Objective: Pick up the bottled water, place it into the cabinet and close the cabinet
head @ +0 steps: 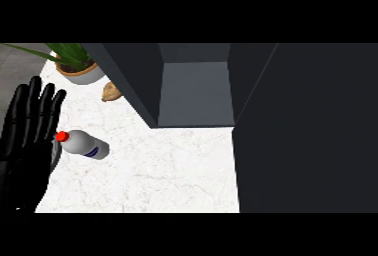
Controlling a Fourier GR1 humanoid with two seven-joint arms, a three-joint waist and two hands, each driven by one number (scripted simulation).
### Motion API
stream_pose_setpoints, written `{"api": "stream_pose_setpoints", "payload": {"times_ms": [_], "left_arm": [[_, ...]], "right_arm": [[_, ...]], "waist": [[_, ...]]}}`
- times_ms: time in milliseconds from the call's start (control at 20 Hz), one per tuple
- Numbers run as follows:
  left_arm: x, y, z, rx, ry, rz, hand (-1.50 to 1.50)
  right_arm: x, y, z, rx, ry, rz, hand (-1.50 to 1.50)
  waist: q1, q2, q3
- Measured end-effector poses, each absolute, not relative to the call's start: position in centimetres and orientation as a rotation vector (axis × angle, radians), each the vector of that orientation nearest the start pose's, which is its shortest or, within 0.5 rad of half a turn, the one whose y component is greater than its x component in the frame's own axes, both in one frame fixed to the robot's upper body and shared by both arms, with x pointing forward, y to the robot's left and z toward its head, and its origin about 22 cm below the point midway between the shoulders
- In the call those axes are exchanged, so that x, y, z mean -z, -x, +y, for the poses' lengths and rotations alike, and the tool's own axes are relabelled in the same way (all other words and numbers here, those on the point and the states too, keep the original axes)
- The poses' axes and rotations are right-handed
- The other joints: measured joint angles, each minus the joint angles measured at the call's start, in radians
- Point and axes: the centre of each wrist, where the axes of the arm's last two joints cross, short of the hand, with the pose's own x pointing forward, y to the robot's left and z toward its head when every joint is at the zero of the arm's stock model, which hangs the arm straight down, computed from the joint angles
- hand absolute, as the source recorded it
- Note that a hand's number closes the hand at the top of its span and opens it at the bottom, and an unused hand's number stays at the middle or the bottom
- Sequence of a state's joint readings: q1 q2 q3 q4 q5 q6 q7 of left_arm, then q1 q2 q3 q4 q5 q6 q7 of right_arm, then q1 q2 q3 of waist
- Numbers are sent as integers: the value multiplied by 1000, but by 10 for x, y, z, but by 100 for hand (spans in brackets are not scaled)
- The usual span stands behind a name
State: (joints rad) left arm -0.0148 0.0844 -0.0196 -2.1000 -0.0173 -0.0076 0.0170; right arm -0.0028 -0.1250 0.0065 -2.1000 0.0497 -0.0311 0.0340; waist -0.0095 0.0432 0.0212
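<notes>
The bottled water (pixel 85 144), a white bottle with a red cap and a blue label, lies on its side on the white marble counter (pixel 170 170), cap pointing left. My left hand (pixel 28 130) stands at the view's left edge, fingers straight and pointing up, just beside the cap; I cannot tell whether it touches the bottle. The dark cabinet (pixel 196 95) stands open at the back, its grey inside bare, and its open door (pixel 306 130) fills the right side of the view. My right hand does not show.
A potted green plant (pixel 77 67) sits at the back left of the counter. A small brown object (pixel 111 92) lies between the pot and the cabinet's left wall. The counter's left edge runs under my left hand.
</notes>
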Motion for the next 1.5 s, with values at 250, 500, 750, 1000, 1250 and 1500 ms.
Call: {"api": "stream_pose_setpoints", "payload": {"times_ms": [250, 500, 750, 1000, 1250, 1500], "left_arm": [[-133, -217, 266, 157, 6, -2099, -150], [-123, -215, 299, 116, 99, -1948, -150], [-129, -202, 323, 91, 143, -1863, -150], [-132, -181, 327, 78, 127, -1824, -150], [-126, -172, 325, 74, 93, -1795, -150], [-113, -172, 327, 61, 52, -1781, -150]], "right_arm": [[-126, -194, -241, -108, 52, -2086, -150], [-123, -174, -235, -93, -111, -1957, -150], [-130, -143, -237, -83, -181, -1875, -150], [-133, -125, -242, -100, -179, -1849, -150], [-125, -112, -242, -89, -194, -1814, -150], [-118, -101, -240, -74, -211, -1802, -150]], "waist": [[4, -32, -15], [6, -42, -20], [7, -45, -21], [7, -45, -21], [4, -46, -21], [1, -46, -21]]}}
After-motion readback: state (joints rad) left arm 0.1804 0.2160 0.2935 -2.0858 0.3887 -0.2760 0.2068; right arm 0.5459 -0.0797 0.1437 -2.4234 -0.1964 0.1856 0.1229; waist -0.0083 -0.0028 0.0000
